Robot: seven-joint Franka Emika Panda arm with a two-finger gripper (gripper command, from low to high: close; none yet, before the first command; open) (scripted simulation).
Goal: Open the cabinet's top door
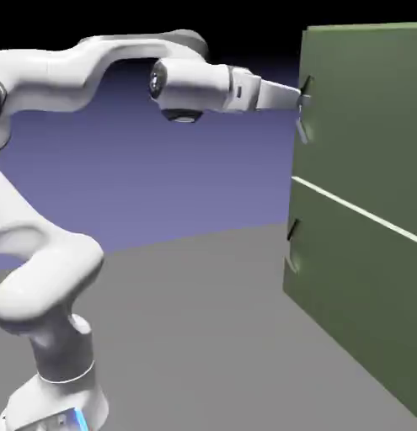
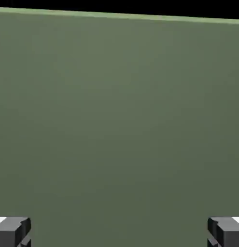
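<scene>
Tool (image 1: 302, 99) spread wide, fingertips (image 2: 13, 231) far apart, gripping nothing. Reached level to top door (image 1: 363, 118) of cabinet (image 1: 355, 278), tips at handle (image 1: 305, 108). Green panel directly ahead, filling hand view.

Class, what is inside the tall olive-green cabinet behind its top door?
Nothing inside shows: the olive-green top door looks shut, covering the cabinet interior. The white arm's gripper sits at its dark handle.
</scene>
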